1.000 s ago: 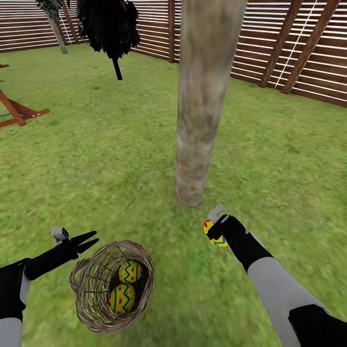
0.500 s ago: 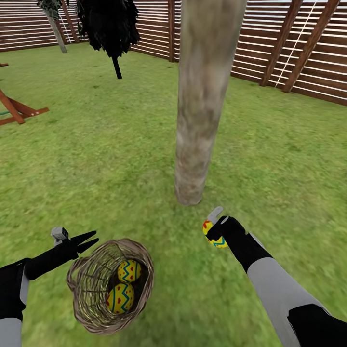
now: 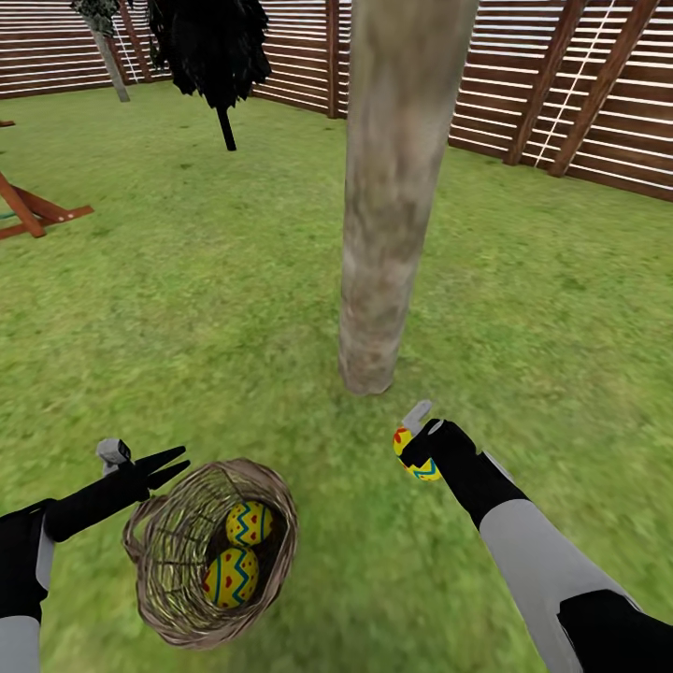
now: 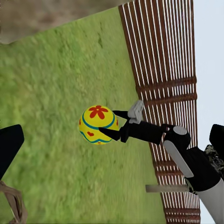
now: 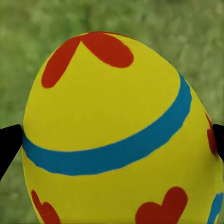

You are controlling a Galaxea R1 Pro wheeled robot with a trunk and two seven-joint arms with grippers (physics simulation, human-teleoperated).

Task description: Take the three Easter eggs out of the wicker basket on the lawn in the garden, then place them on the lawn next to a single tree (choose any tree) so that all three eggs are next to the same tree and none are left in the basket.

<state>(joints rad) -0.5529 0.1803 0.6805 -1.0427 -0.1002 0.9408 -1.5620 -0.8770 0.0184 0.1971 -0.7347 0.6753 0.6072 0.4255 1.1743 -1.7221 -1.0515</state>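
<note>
One yellow Easter egg with blue band and red hearts point(image 3: 411, 454) is held clamped in the right gripper point(image 3: 418, 451) above the green lawn point(image 3: 523, 308), near the pale grey-brown tree trunk point(image 3: 383, 234), its long axis apparently tilted. Two zigzag-banded eggs point(image 3: 241, 551) are left in the brown wicker basket point(image 3: 164, 570), at near left. The left gripper point(image 3: 168, 465) is seen slightly parted, empty.

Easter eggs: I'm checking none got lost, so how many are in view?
3. Two eggs lie in the wicker basket; the third egg is held in the right gripper near the tree.
</note>
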